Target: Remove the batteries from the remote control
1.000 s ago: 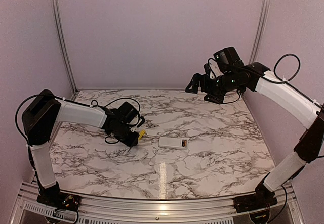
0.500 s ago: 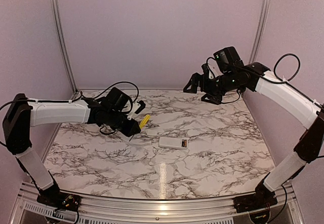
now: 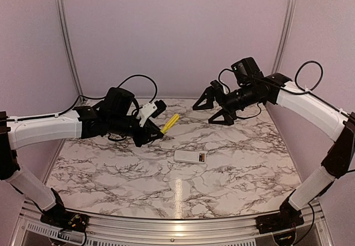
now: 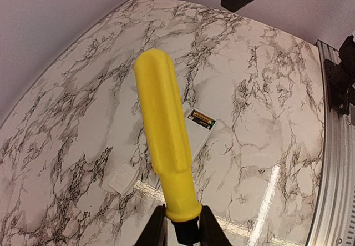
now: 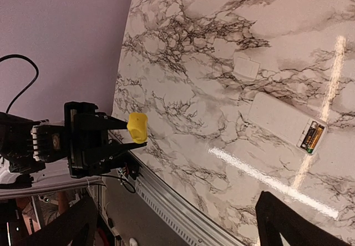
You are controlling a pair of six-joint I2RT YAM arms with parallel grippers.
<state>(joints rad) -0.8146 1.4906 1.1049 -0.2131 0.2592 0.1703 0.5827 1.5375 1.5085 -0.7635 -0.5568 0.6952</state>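
remote control (image 3: 190, 157): lying flat on the tabletop (image 3: 238, 168) near the middle, between the two arms, nothing touching it; white, the battery recess facing up at the end toward the right arm
batteries (image 3: 202, 157): sitting side by side in the open recess of the remote control, both still in; the right wrist view is showing one gold-toned and one dark
battery cover (image 4: 122, 177): small white flat piece, lying on the tabletop near the remote control, apart from it, on the left-arm side
screwdriver (image 3: 170, 123): yellow handle sticking out forward and up from the left hand, tilted, off the tabletop; in the left wrist view the handle is crossing over the remote control, hiding part of it
left hand (image 3: 154, 137): hovering above the tabletop left of and behind the remote control, fingers closed narrow, clamping the screwdriver by the dark shaft just below the handle
right hand (image 3: 213, 108): hanging high over the far right part of the tabletop, well apart from the remote control, fingers spread wide, holding nothing
tabletop: white marble pattern with dark veins, carrying the remote control and the battery cover
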